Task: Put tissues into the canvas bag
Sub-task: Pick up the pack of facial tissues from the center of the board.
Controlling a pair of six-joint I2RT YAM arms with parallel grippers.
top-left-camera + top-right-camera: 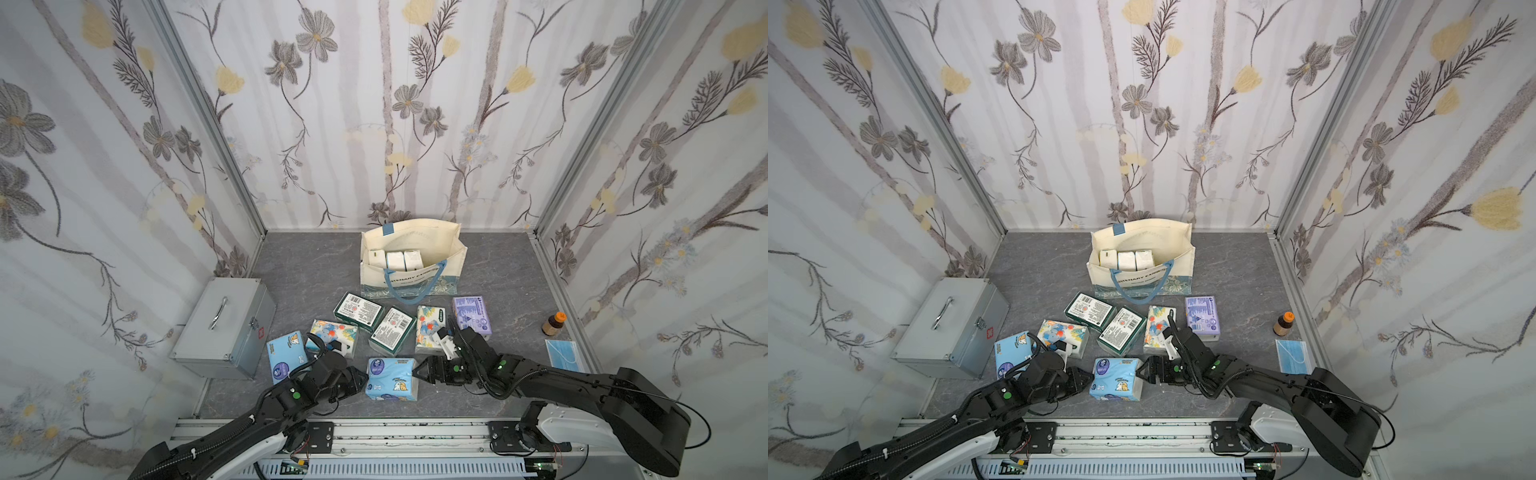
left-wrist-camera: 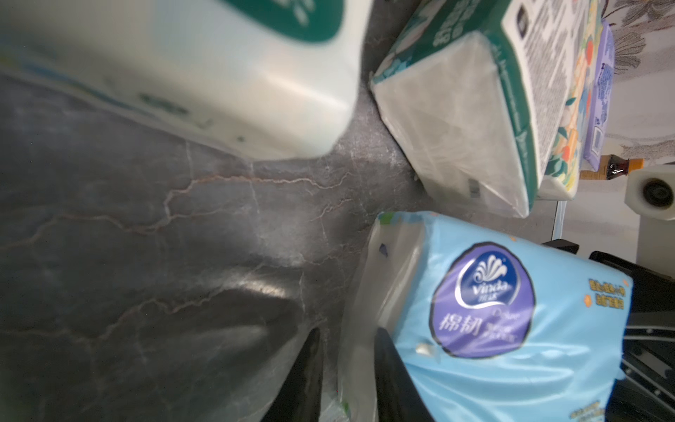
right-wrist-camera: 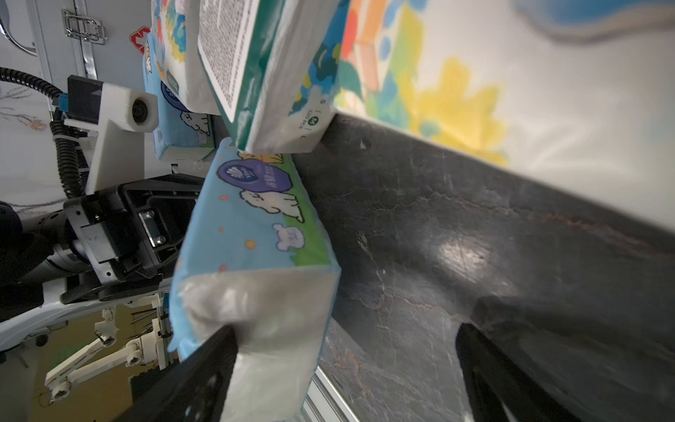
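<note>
The cream canvas bag (image 1: pixel 415 282) (image 1: pixel 1142 277) stands open at the back with three tissue packs (image 1: pixel 395 259) inside. On the table in front lie two dark green packs (image 1: pixel 357 311) (image 1: pixel 392 330), two elephant-print packs (image 1: pixel 430 332) (image 1: pixel 332 332), a lavender pack (image 1: pixel 471 313) and a light blue pack (image 1: pixel 284 359). Another light blue pack (image 1: pixel 390 380) (image 2: pixel 511 347) (image 3: pixel 255 226) lies at the front between both grippers. My left gripper (image 1: pixel 365 380) (image 2: pixel 347 365) is shut on its clear end wrap. My right gripper (image 1: pixel 417 371) (image 3: pixel 345 329) stands open at its other end, one finger touching it.
A silver metal case (image 1: pixel 224 328) sits at the left. A brown bottle (image 1: pixel 554 324) and a flat blue mask packet (image 1: pixel 563 353) lie at the right by the wall. A metal rail (image 1: pixel 415 430) runs along the front edge. Walls close in three sides.
</note>
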